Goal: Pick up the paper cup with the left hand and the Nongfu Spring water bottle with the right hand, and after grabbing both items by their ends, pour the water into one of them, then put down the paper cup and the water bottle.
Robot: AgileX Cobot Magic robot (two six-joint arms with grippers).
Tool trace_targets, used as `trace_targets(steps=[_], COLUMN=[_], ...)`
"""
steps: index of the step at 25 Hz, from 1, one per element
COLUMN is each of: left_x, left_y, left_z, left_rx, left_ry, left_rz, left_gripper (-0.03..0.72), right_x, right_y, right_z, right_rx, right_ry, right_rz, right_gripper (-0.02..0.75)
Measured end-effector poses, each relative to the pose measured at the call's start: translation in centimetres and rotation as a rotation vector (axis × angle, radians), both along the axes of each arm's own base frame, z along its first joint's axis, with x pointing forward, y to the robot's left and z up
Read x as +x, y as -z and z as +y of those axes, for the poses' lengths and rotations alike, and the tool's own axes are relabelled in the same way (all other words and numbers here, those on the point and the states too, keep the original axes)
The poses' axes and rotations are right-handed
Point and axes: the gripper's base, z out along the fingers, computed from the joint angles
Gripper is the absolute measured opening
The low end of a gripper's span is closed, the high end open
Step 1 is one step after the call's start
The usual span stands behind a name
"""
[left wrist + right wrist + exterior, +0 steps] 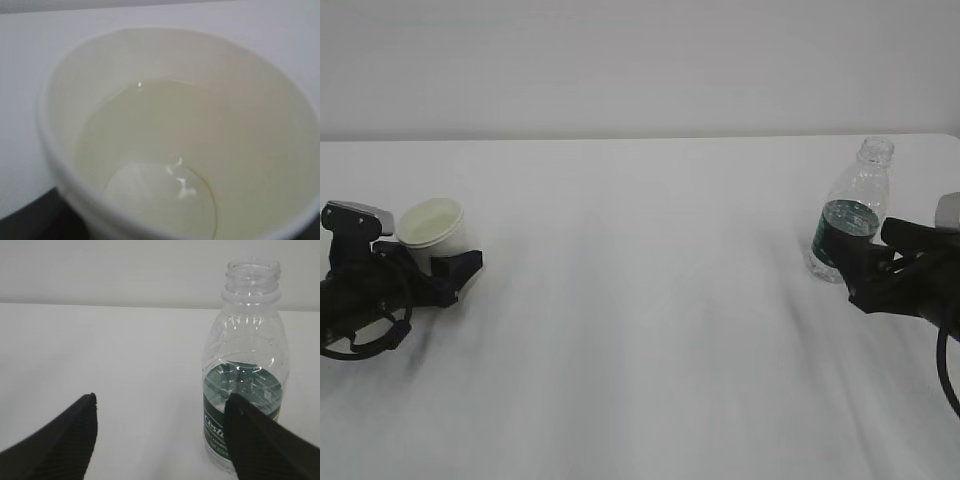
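While the white table fills most of the exterior view, the task's two things stand at its opposite edges. At the left edge of the frame the paper cup sits upright on the table, its pale cream inside facing up and toward the camera. The left hand lies low around the cup's base, one black finger showing in front of the cup wall; whether its fingers press the cup or stand just off it I cannot tell. From the left wrist view the cup fills nearly the whole frame, with clear liquid pooled in its bottom.

At the right edge of the exterior view the Nongfu Spring water bottle stands upright, uncapped, dark green label at its lower half. The right hand reaches in beside it. In the right wrist view its two fingers are spread wide, the bottle behind the right finger, not pinched.
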Motion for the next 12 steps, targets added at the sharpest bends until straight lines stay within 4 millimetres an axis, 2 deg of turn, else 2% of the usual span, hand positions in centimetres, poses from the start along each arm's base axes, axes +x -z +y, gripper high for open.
trace_targets(steps=[8,12], left_x=[0.0,0.2], left_y=[-0.1,-1.0], left_z=[-0.1,-0.1], left_rx=[0.001,0.004], left_ry=[0.008,0.014], left_rz=[-0.002,-0.029], left_gripper=[0.599,0.6], right_x=[0.0,0.0], right_y=[0.0,0.0], right_z=[0.0,0.0], right_rx=[0.0,0.0], right_ry=[0.0,0.0], right_rz=[0.0,0.0], right_gripper=[0.587,0.587])
